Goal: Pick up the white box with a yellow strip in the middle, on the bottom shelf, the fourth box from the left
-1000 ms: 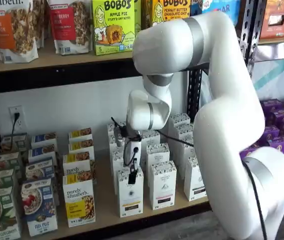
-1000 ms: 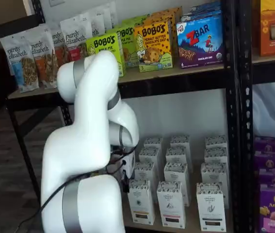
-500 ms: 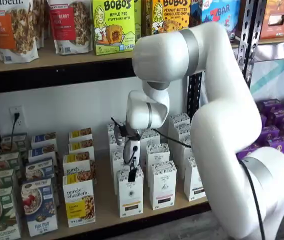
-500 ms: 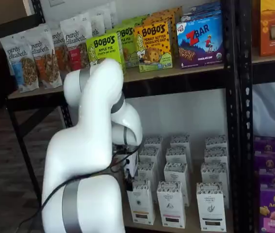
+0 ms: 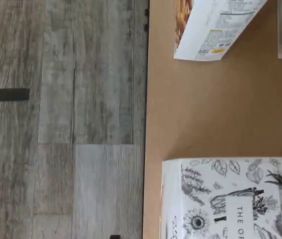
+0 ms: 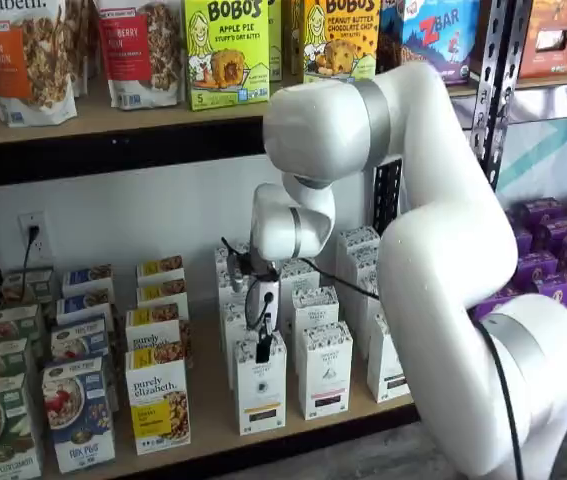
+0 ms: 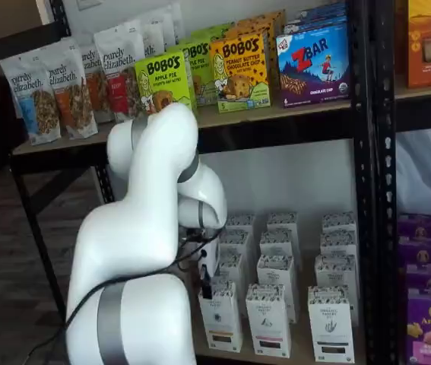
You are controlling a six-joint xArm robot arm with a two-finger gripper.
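The white box point(image 6: 260, 392), a tall narrow carton with a yellow strip low on its front, stands at the front of its row on the bottom shelf point(image 6: 211, 405). It also shows in a shelf view point(image 7: 220, 318). The gripper point(image 6: 263, 347) hangs right at the box's top front edge, and its black fingers show side-on with no visible gap. In a shelf view point(image 7: 206, 287) the fingers sit at the box's upper left corner. The wrist view shows the box's black-patterned top point(image 5: 220, 204) on the tan shelf board point(image 5: 205, 109).
Like white cartons with black strips point(image 6: 325, 372) stand to the right and behind. A "purely elizabeth" box point(image 6: 157, 402) stands to the left, and its side shows in the wrist view point(image 5: 210, 27). The shelf's front edge and grey plank floor point(image 5: 61, 119) lie beyond. The upper shelf board runs behind the arm.
The arm's elbow has swung down and toward the shelves. The gripper has stayed at the white box's top and barely shifted.
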